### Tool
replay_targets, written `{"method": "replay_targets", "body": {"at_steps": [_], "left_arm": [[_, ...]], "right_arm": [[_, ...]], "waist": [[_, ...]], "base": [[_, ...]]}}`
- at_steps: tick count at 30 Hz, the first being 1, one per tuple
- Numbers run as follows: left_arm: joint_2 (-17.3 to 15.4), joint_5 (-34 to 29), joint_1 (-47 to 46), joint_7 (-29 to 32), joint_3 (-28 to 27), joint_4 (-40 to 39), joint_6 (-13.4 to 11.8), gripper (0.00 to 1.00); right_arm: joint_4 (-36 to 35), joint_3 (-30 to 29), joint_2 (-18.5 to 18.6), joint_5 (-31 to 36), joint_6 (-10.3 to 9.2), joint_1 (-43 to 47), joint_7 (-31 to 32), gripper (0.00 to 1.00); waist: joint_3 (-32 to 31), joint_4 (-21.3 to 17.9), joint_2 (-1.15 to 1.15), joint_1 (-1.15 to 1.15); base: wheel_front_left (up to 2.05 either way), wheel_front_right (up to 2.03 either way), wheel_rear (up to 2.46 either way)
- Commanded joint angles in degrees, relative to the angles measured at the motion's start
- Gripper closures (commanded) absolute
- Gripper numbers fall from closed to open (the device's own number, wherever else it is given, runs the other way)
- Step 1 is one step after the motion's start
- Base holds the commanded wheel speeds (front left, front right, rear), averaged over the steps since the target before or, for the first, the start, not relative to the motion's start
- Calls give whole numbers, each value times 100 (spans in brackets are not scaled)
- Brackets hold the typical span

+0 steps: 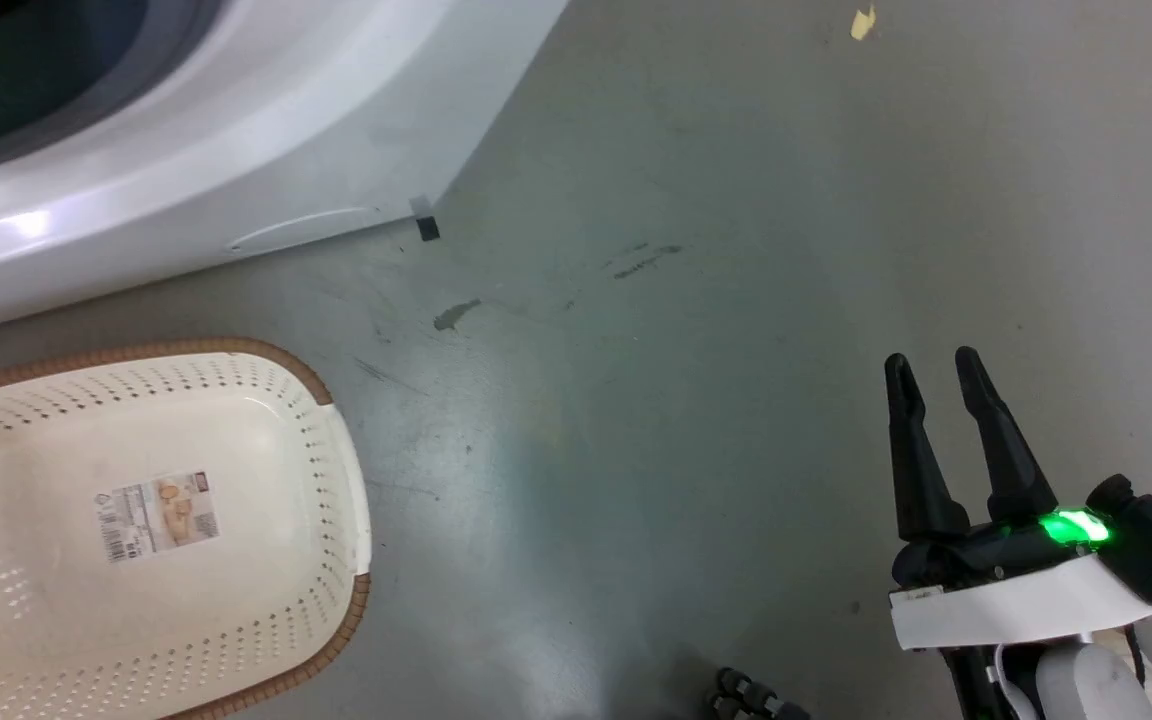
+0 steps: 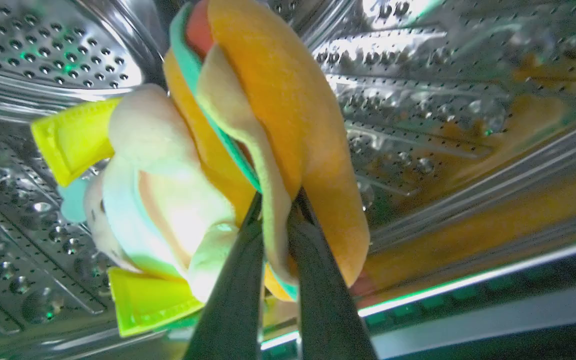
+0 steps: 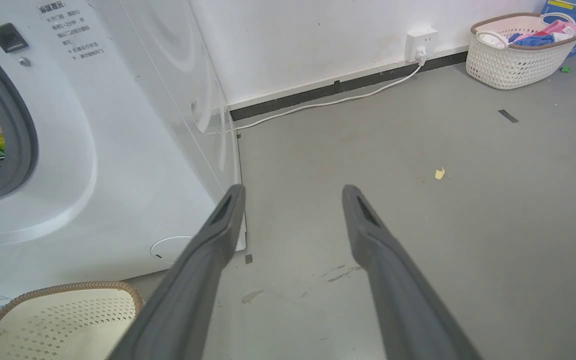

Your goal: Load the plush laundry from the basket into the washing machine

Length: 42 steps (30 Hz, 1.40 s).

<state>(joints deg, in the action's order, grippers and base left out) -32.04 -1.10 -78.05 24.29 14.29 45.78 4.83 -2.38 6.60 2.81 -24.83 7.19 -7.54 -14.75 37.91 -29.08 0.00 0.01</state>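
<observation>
Our left gripper is inside the shiny steel drum of the big white washing machine. The drum is full of little holes. The gripper's two long dark fingers are squeezed almost together. They pinch a pale fold on the edge of the soft orange hamburger toy. The toy's red and green layers, and another plush toy's pale pink part and yellow flaps, show right beside the fingers. The toy is in front of the drum wall, but we cannot tell if it touches the drum.

Our right gripper is over the grey floor, well to the right of the machine. Its fingers are spread apart and hold nothing.

The cream plastic basket with holes and a brown woven-look rim sits on the floor just in front of the machine. A label sticker is stuck on its inner bottom. A small yellow scrap lies on the floor. Far off by the white wall stands a pale basket of clothes.
</observation>
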Motion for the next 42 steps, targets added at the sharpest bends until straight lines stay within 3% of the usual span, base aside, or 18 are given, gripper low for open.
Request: {"method": "replay_targets", "body": {"at_steps": [1, 8, 9, 10, 11, 21, 30, 36, 42], "left_arm": [[-44, -59, -185, 161, 70, 136, 34, 100], [-57, -56, -381, 410, 183, 625, 78, 100], [-41, -26, -369, 300, 186, 718, 56, 71], [-41, -26, -369, 300, 186, 718, 56, 71], [-33, -21, -349, 211, 198, 755, 44, 0], [315, 390, 292, -1077, 106, 1265, 17, 0], [1197, 1059, 1621, -2650, -76, 1414, 113, 0], [1584, 1436, 2750, -3586, -215, 1047, 133, 0], [1927, 1807, 4170, -3873, -445, -133, 0, 0]], "right_arm": [[12, 15, 7, -38, 30, -84, -25, 0], [25, 26, 7, -55, 30, -102, -25, 0], [28, 22, 7, -46, 30, -116, -25, 0], [28, 22, 7, -46, 30, -116, -25, 0], [28, 18, 7, -32, 30, -121, -25, 0], [-6, -211, 7, 384, 30, -3, -25, 0], [-23, -431, 7, 1027, 30, 504, -25, 0], [-63, -529, 7, 1370, 30, 851, -25, 0], [-69, -577, 7, 1577, 30, 1212, -25, 0]], "waist": [[53, -27, 0, -1], [92, 5, 0, -1], [66, 34, 0, -1], [66, 34, 0, -1], [41, 53, 0, -1], [-765, 450, 0, -1], [-2283, 1137, 0, -1], [-3169, 1529, 0, -1], [-3764, 1838, 0, -1]], "base": [[0, 0, 0], [0, 0, 0], [0, 0, 0], [0, 0, 0], [0, 0, 0], [0, 0, 0], [0, 0, 0], [0, 0, 0], [0, 0, 0]]}}
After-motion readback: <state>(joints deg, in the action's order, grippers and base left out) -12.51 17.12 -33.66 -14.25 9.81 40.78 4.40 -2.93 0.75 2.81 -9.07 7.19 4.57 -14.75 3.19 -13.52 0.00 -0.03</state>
